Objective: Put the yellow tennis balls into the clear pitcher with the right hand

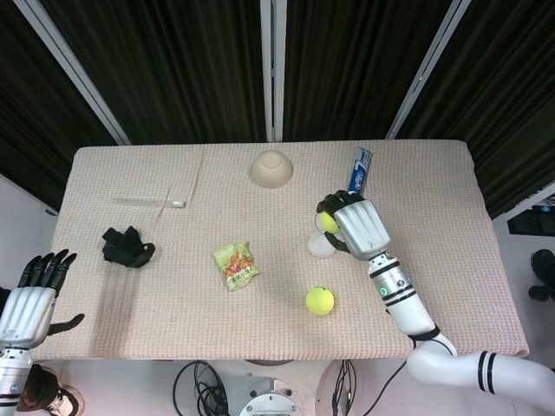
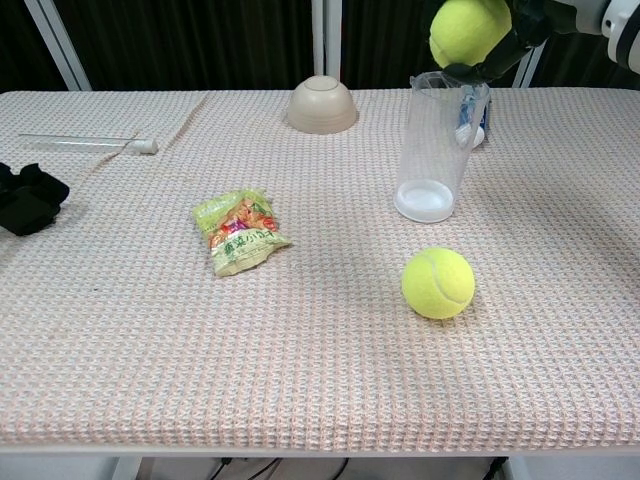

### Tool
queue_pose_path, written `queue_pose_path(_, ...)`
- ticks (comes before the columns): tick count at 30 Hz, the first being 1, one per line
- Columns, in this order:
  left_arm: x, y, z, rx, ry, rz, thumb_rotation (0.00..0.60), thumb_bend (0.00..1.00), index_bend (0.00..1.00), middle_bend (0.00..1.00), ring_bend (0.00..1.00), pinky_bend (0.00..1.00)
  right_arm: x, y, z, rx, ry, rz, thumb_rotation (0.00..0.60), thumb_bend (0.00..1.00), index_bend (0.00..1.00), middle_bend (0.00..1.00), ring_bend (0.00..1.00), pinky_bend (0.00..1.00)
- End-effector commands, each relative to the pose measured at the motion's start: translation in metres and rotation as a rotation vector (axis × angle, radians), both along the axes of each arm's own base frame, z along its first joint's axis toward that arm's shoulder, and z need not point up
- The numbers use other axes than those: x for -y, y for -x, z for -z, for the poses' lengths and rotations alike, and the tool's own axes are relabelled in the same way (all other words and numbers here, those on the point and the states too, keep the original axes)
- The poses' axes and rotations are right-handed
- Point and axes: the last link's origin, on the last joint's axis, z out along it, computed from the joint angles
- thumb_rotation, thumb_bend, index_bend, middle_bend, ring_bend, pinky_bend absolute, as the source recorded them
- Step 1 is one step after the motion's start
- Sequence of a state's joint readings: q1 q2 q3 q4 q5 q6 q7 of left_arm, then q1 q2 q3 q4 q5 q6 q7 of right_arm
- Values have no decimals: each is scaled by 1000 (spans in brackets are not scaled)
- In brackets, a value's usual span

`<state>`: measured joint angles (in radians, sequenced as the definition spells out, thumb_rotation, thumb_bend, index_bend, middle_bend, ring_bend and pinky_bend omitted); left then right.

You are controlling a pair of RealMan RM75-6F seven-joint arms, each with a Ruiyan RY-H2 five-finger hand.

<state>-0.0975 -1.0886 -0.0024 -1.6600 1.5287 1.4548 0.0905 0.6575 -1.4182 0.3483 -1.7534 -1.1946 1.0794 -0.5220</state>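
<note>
My right hand grips a yellow tennis ball and holds it in the air just above the mouth of the clear pitcher. In the head view the held ball shows over the pitcher, which the hand partly hides. The pitcher stands upright with nothing inside it. A second yellow tennis ball lies on the cloth in front of the pitcher, also visible as the loose ball from above. My left hand hangs off the table's front left corner, fingers apart and holding nothing.
An upturned beige bowl sits at the back centre. A toothpaste tube lies behind the pitcher. A snack packet lies mid-table, a black cloth lump at the left, and a clear tube at the back left.
</note>
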Motion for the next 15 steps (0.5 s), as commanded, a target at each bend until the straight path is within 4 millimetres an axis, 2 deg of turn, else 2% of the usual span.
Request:
queue_pose_path(1, 0, 0, 0, 3, 0, 3, 600, 67, 0, 0, 0, 0, 1, -1, 1, 28, -29, 5, 600, 158, 238, 192, 28, 138)
queue_pose_path(5, 0, 0, 0, 5, 2, 2, 600, 68, 0, 0, 0, 0, 3, 0, 0, 39, -26, 7, 600, 105, 133, 122, 0, 59)
queue_pose_path(9, -1, 0, 0, 7, 0, 3, 600, 68, 0, 0, 0, 0, 1, 0, -2, 52, -35, 5, 600, 96, 103, 109, 0, 49)
queue_pose_path(11, -1, 0, 0, 7, 0, 4, 600, 68, 0, 0, 0, 0, -5, -2, -4, 71, -36, -21, 600, 99, 101, 112, 0, 46)
queue_pose_path(15, -1, 0, 0, 6, -3, 8, 600, 68, 0, 0, 0, 0, -33, -8, -6, 92, -45, -140, 600, 128, 99, 119, 0, 45)
